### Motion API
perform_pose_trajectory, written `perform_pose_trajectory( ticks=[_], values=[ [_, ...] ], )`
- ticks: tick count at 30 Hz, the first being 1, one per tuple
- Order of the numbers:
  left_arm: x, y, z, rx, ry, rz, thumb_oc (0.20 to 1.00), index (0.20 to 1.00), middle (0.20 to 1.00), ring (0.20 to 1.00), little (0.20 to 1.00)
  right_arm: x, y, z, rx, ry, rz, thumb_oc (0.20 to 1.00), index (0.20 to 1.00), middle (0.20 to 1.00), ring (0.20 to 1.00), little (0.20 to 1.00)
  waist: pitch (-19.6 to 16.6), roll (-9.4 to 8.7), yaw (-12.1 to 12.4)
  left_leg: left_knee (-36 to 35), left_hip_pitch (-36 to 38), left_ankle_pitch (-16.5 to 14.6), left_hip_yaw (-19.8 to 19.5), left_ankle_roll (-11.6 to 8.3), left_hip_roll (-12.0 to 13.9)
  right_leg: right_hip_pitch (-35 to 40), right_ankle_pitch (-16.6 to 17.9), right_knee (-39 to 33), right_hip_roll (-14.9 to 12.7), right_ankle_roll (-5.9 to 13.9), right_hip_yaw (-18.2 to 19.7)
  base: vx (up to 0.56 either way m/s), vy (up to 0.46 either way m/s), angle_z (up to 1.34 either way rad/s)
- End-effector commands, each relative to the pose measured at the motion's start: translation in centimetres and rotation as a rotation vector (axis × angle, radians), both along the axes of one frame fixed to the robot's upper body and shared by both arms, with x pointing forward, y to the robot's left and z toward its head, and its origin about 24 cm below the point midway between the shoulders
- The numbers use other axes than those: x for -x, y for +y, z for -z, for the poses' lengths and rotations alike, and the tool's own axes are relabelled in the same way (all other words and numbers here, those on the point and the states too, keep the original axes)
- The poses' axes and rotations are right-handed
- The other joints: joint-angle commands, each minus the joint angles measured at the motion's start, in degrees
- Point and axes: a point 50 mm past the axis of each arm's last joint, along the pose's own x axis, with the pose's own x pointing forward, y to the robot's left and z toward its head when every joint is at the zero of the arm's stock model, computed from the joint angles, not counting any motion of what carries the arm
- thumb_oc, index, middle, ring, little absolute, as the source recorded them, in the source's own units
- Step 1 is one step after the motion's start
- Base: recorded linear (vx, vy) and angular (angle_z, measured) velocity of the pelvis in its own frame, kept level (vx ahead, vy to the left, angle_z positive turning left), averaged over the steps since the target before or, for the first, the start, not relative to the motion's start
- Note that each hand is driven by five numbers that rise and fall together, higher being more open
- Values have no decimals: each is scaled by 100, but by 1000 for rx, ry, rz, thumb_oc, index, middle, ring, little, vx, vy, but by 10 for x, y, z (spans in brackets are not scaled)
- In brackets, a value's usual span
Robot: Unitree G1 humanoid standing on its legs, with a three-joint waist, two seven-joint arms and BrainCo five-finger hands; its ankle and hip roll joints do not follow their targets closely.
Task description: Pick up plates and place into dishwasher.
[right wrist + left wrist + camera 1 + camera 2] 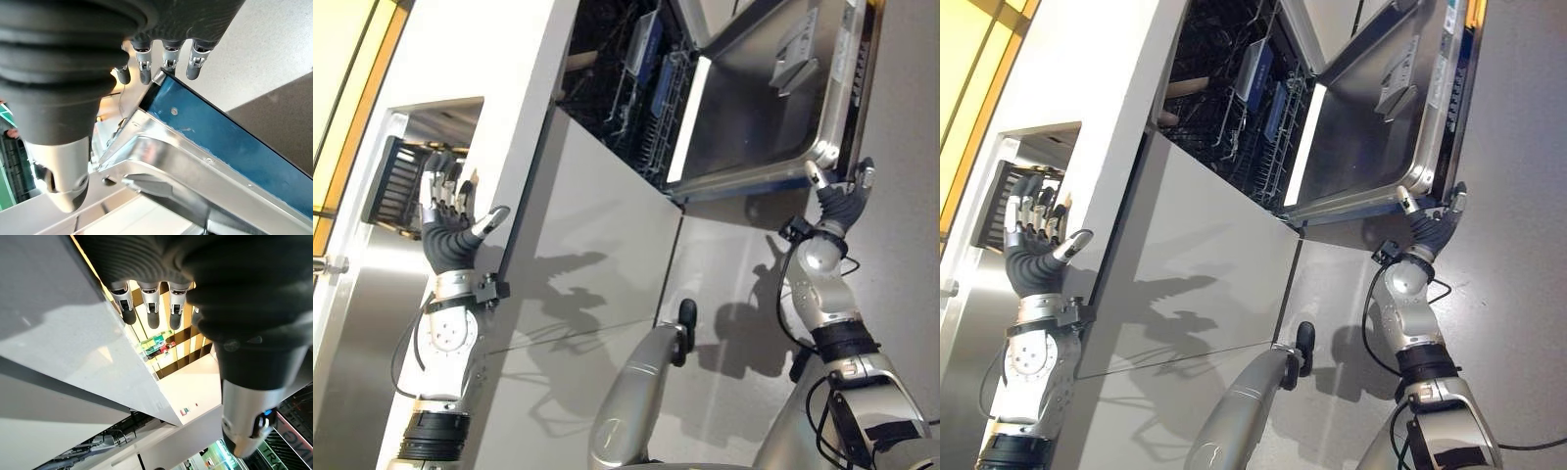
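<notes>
The dishwasher stands open, its steel door (pixel 754 108) let down and its wire rack (pixel 626 88) in view behind it. Blue panels show on the rack. My right hand (pixel 842 201) is at the door's near corner (pixel 161 78), fingers (pixel 168 61) straight and reaching just over the edge, holding nothing. My left hand (pixel 450 230) is just over the white counter top, fingers (pixel 151 308) spread and empty. No plate is in either hand.
A dark slatted basket (pixel 396 181) sits in a recess just behind my left hand. Grey cabinet panels (pixel 597 245) lie between the two arms, below the dishwasher opening. The white counter top (pixel 509 88) runs close along the left hand.
</notes>
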Motion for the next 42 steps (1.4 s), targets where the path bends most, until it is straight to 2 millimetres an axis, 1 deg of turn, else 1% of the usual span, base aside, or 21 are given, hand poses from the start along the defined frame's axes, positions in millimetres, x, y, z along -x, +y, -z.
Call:
perform_pose_trajectory(
  ticks=[1, 3, 4, 9, 13, 18, 21, 24, 27, 32, 36, 39, 41, 42],
  values=[
    [-1, -9, 43, -4, 227, 103, 1000, 1000, 1000, 1000, 1000, -19, 25, -87, 113, -242, -239, 1000, 1000, 1000, 1000, 1000, 588, 443, 180, -421, -242, 346, 283, 916, -706, -1, 68, 274, 186, -716, -465, 29, 32, 9],
    [0, -7, 40, -9, 219, 111, 1000, 1000, 1000, 1000, 1000, -22, 28, -90, 98, -243, -323, 1000, 1000, 1000, 1000, 1000, 588, 459, 244, -421, -279, 345, 272, 940, -742, -39, 86, 302, 135, -711, -505, 23, 17, 6],
    [0, -7, 40, -9, 217, 114, 1000, 1000, 1000, 1000, 1000, -22, 28, -91, 99, -251, -336, 1000, 1000, 1000, 1000, 1000, 588, 461, 259, -419, -293, 347, 268, 944, -751, -51, 92, 310, 118, -708, -516, 0, 0, 0],
    [-1, -4, 34, -31, 205, 129, 1000, 1000, 1000, 1000, 1000, -22, 45, -94, 116, -285, -480, 1000, 1000, 1000, 1000, 1000, 588, 404, 415, -412, -410, 354, 186, 991, -797, -128, 161, 360, 30, -656, -641, 27, -31, 8],
    [-2, -2, 33, -37, 195, 122, 1000, 1000, 1000, 1000, 1000, -22, 53, -95, 140, -292, -535, 1000, 1000, 1000, 1000, 1000, 588, 369, 479, -489, -425, 393, 150, 989, -785, -84, 208, 288, 5, -611, -732, 21, -18, 5],
    [1, 7, 31, -41, 183, 110, 1000, 1000, 1000, 1000, 1000, -19, 59, -98, 119, -318, -575, 1000, 1000, 1000, 1000, 1000, 588, 307, 610, -525, -368, 397, 66, 981, -799, 121, 244, 180, -66, -574, -924, 16, -18, 3],
    [2, 10, 30, -46, 180, 118, 1000, 1000, 1000, 1000, 1000, -17, 68, -101, 118, -339, -612, 1000, 1000, 1000, 1000, 1000, 588, 260, 667, -531, -323, 393, 23, 976, -795, 239, 248, 156, -101, -555, -1022, 17, -18, 3],
    [3, 12, 30, -48, 186, 123, 1000, 1000, 1000, 1000, 1000, -15, 81, -102, 127, -349, -665, 1000, 1000, 1000, 1000, 1000, 588, 205, 722, -584, -234, 414, -44, 962, -784, 415, 263, 76, -100, -532, -1112, 37, -16, 6],
    [4, 15, 29, -45, 183, 114, 1000, 1000, 1000, 1000, 1000, -13, 93, -100, 128, -356, -708, 1000, 1000, 1000, 1000, 1000, 588, 129, 779, -722, -40, 461, -128, 927, -752, 710, 300, -121, -100, -492, -1229, 40, -2, 10],
    [8, 24, 26, -43, 162, 90, 1000, 1000, 1000, 1000, 1000, -8, 104, -98, 120, -388, -748, 1000, 1000, 1000, 1000, 1000, 588, -23, 919, -942, 355, 510, -344, 886, -727, 1294, 384, -471, -167, -423, -1513, 37, -24, 17],
    [10, 30, 25, -51, 151, 89, 1000, 1000, 1000, 1000, 1000, -4, 116, -98, 119, -413, -761, 1000, 1000, 1000, 1000, 1000, 588, -206, 1067, -1129, 760, 550, -535, 856, -705, 1871, 479, -791, -247, -350, -1744, 38, -51, 13],
    [11, 33, 23, -56, 148, 88, 1000, 1000, 1000, 1000, 1000, -2, 120, -101, 119, -428, -765, 1000, 1000, 1000, 1000, 1000, 588, -295, 1135, -1226, 968, 572, -646, 846, -695, 2171, 521, -937, -265, -312, -1875, 14, -50, 23],
    [10, 37, 23, -65, 149, 82, 1000, 1000, 1000, 1000, 1000, 0, 125, -103, 117, -445, -770, 1000, 1000, 1000, 1000, 1000, 588, -442, 1230, -1347, 1235, 601, -771, 827, -695, 2547, 544, -1114, -267, -276, -2011, 28, -75, 22],
    [11, 39, 23, -65, 147, 77, 1000, 1000, 1000, 1000, 1000, 0, 127, -104, 116, -451, -773, 1000, 1000, 1000, 1000, 1000, 588, -486, 1252, -1391, 1327, 616, -825, 822, -697, 2675, 555, -1173, -256, -268, -2058, 25, -61, 24]
  ],
)
